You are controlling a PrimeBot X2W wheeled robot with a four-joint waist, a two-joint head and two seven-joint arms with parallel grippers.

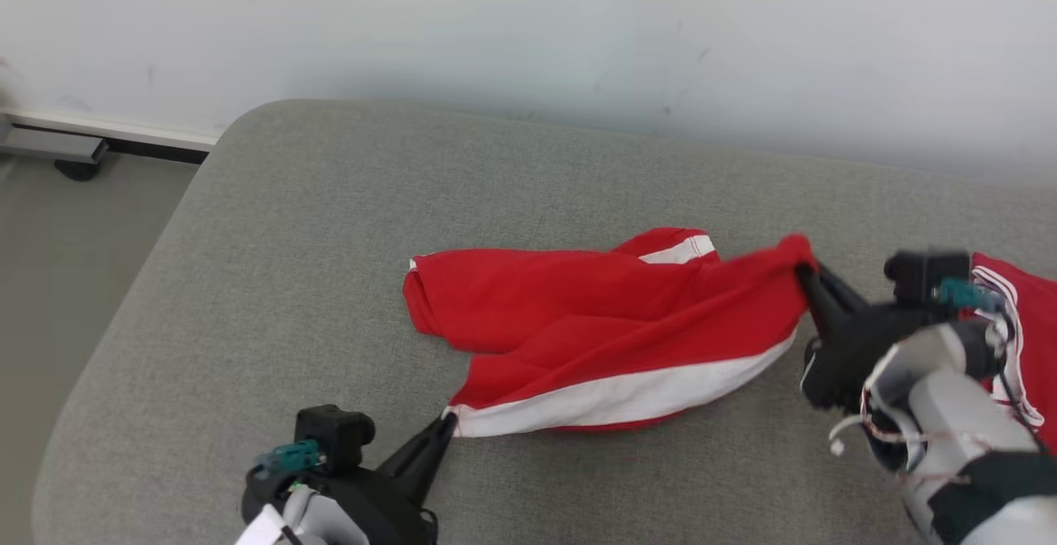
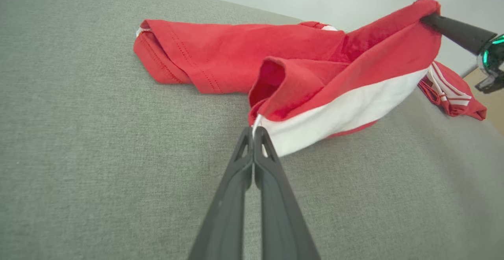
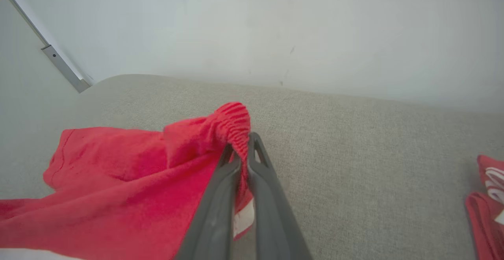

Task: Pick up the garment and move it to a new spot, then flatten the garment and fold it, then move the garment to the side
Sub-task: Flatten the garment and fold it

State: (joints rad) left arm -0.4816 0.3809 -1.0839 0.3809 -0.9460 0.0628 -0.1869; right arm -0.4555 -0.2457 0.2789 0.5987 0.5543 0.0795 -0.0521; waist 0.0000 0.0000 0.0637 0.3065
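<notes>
- Head view: the red garment [image 1: 578, 338] with a white band lies crumpled near the middle of the grey cushion [image 1: 248, 281], drawn out between the two claws.
- The left claw [image 1: 446, 423], at the lower left, is clamped on the garment's near corner, where the white band ends.
- The right claw [image 1: 803, 271], at the right, is clamped on the garment's far right end. The cloth rises off the cushion towards it.
- Left wrist view: the left claw's fingers [image 2: 271, 161] meet at their tips, with the white hem pinched between them. An open fold of red cloth stands just behind.
- The garment's left part rests flat on the cushion, its stitched hem turned under.
- Right wrist view: a ribbed red edge bunches over the right claw's tips, and cloth is caught between the two fingers.
- A second cloth [image 1: 1028, 314], red with white stripes, lies at the cushion's right edge, on the far side of the right claw from the garment.
- A pale wall [image 1: 528, 25] stands behind the cushion.
</notes>
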